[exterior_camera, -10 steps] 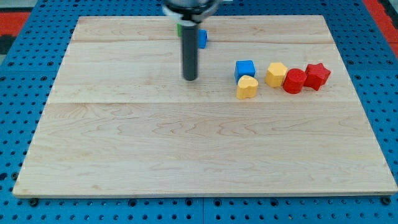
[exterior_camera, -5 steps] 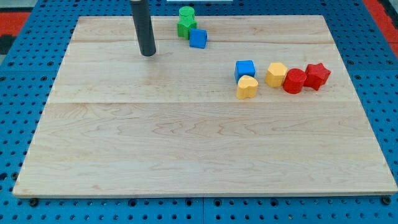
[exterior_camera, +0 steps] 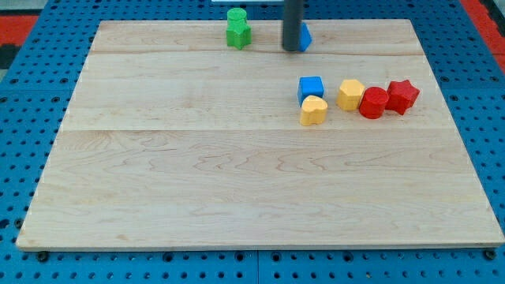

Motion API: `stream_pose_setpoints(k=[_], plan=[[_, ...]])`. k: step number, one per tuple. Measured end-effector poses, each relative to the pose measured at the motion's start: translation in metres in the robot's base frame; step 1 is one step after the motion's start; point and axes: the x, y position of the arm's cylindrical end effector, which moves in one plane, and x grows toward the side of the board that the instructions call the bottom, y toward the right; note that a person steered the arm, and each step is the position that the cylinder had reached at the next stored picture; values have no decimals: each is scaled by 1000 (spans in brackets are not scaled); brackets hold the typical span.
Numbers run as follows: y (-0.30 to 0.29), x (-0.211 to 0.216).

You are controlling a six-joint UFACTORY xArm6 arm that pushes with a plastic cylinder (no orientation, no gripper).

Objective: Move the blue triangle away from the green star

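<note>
The blue triangle (exterior_camera: 305, 37) sits near the board's top edge, mostly hidden behind my rod. My tip (exterior_camera: 292, 50) rests just left of it, touching or nearly touching it. The green star (exterior_camera: 238, 34) stands well to the left of the tip, with a green cylinder-like block (exterior_camera: 235, 16) right above it at the board's top edge. A clear gap separates the blue triangle from the green star.
A blue cube (exterior_camera: 311, 87) and a yellow heart (exterior_camera: 313, 110) sit right of centre. To their right lie a yellow block (exterior_camera: 350, 94), a red block (exterior_camera: 373, 102) and a red star (exterior_camera: 402, 95). The wooden board (exterior_camera: 158, 197) lies on a blue pegboard.
My tip swung from the board's upper left to the right, past the green blocks. The blue triangle moved right, away from the green star.
</note>
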Motion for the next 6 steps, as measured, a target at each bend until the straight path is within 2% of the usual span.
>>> stream_pose_setpoints(k=[1, 2, 3, 4, 5, 6], plan=[[10, 5], [-30, -6], [-37, -42], [-26, -50], [32, -41], [62, -37]])
